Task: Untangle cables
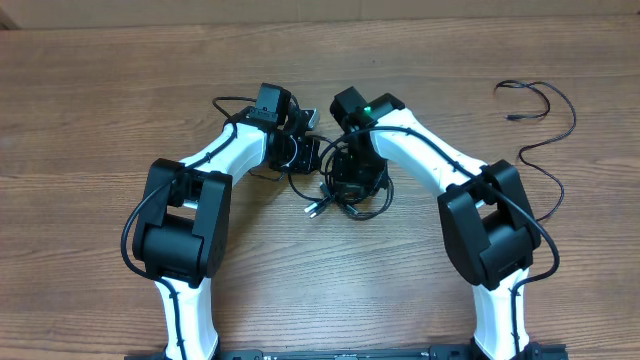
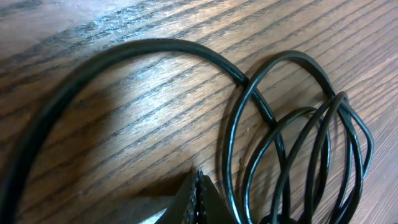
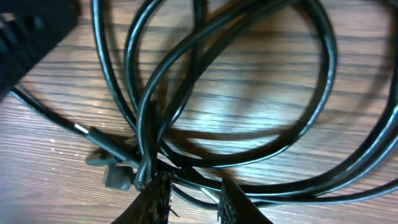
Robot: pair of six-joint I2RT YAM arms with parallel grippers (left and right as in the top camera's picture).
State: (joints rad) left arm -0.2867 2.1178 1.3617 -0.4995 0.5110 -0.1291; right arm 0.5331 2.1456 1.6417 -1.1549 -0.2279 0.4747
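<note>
Left fingers (image 2: 200,202) were clenched, right fingers (image 3: 152,202) straddled the cables (image 3: 147,130), grip unclear, and a hard pull there could have cinched them tighter.

The left arm (image 1: 222,158) and right arm (image 1: 432,152) rose from the lower edge, elbows out, wrists meeting at frame centre; the left gripper (image 1: 300,152) had its fingers (image 2: 200,198) pressed together; the right gripper (image 1: 357,185) pointed down, fingers (image 3: 152,202) narrowly apart, around cables (image 3: 147,134).

A wooden table (image 1: 100,80) bears a cable tangle (image 1: 345,210) and one loose cable (image 1: 540,88)
</note>
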